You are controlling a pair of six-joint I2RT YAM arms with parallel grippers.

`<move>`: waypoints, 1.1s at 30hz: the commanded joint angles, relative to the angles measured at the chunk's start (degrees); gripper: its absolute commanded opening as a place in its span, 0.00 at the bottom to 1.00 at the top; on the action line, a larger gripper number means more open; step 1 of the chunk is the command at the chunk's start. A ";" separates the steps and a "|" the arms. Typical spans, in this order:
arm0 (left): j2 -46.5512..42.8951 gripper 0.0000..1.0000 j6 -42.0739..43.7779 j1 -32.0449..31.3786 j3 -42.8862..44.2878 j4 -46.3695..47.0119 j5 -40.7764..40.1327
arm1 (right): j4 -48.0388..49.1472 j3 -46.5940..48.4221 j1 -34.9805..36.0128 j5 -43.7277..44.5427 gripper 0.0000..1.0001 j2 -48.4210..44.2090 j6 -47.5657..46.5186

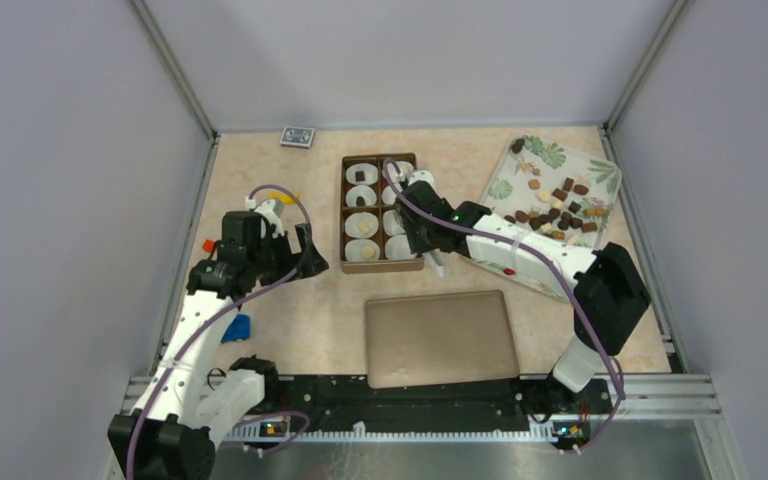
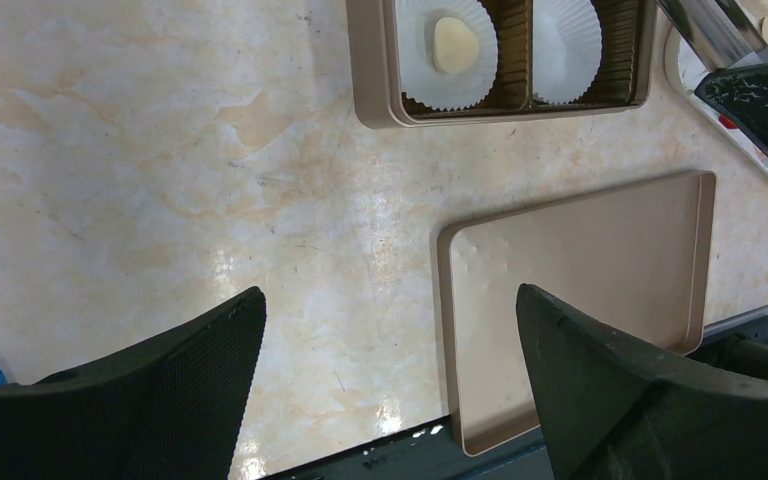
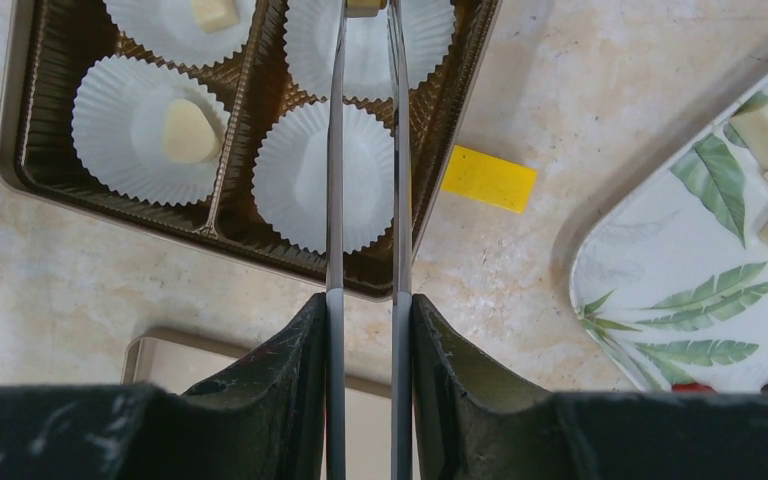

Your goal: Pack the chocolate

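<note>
Several chocolate pieces (image 1: 560, 205), dark, brown and cream, lie on a leaf-print plate (image 1: 520, 255) at the right. A brown box (image 1: 344, 215) holds white paper cups; several left-column cups hold a piece. A cream piece (image 3: 188, 130) lies in one cup. My right gripper (image 3: 368, 305) is shut on metal tongs (image 3: 336, 200) that reach over the box's right column. A small tan piece (image 3: 365, 5) shows between the tong tips at the frame's top edge. My left gripper (image 2: 390, 300) is open and empty above the table, left of the box.
The flat brown lid (image 1: 440, 338) lies near the front edge, below the box. A yellow block (image 3: 488, 178) lies between box and plate. A blue object (image 1: 237, 327) sits by the left arm. A patterned card box (image 1: 298, 136) lies at the back.
</note>
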 commanded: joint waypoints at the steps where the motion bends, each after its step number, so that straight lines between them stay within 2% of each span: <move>1: -0.16 0.99 0.65 0.21 0.95 0.47 -0.04 | 2.52 3.65 0.29 0.17 0.30 -1.02 -0.33; 4: -0.12 0.99 0.65 0.21 0.87 0.60 0.05 | 2.52 3.61 0.26 -0.10 0.33 -1.12 -0.23; 14: -0.69 0.99 1.11 0.21 1.36 0.06 -0.27 | 3.21 2.52 0.25 0.19 0.35 -3.13 0.72; 23: 0.51 0.99 1.15 0.21 1.80 0.99 1.91 | -0.41 0.00 -0.40 7.99 0.34 -14.34 1.18; 28: 0.90 0.99 0.65 0.21 1.60 1.57 2.27 | -4.00 -7.75 -5.60 9.84 0.34 -25.20 2.78; 33: 1.68 0.99 0.43 0.21 1.21 2.55 3.58 | -7.54 -17.41 -15.91 6.99 0.34 -33.68 3.11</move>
